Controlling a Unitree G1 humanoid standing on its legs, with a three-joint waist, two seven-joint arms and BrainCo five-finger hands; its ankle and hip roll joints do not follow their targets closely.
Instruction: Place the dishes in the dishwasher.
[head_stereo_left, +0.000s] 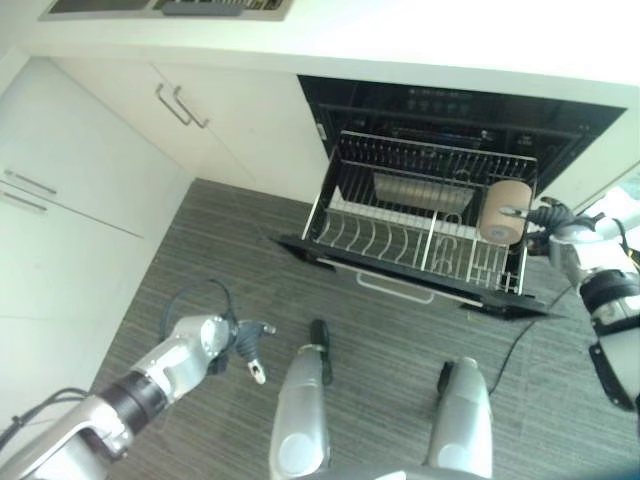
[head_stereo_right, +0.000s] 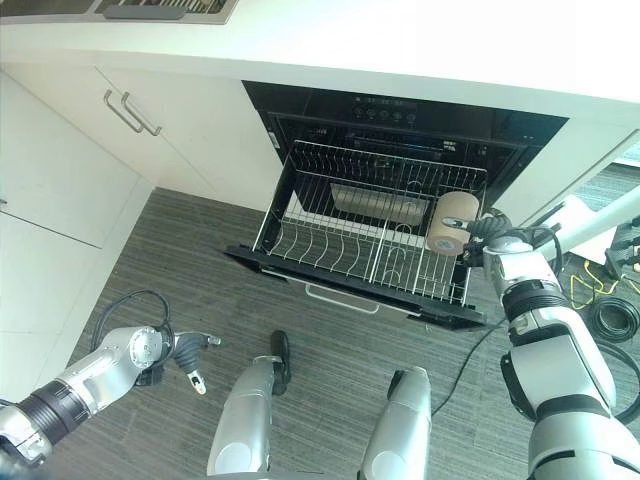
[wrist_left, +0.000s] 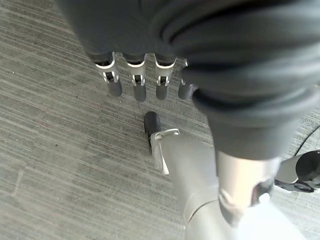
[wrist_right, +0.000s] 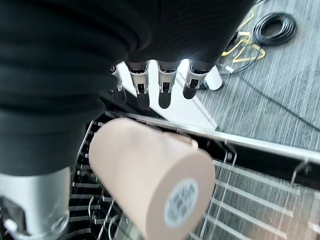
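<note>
Beige cup (head_stereo_left: 503, 211) rests in the pulled-out dishwasher rack's (head_stereo_left: 420, 240) right end in the head views, already set down, the right hand (wrist_right: 150, 87) in its wrist view open beside it with straight fingers, the left hand (wrist_left: 140, 80) relaxed and empty above the floor.

A wire rack (head_stereo_left: 400, 235) is drawn out over the open dishwasher door (head_stereo_left: 400, 285) at twelve o'clock; grey striped floor (head_stereo_left: 200, 260) is spread beneath.
</note>
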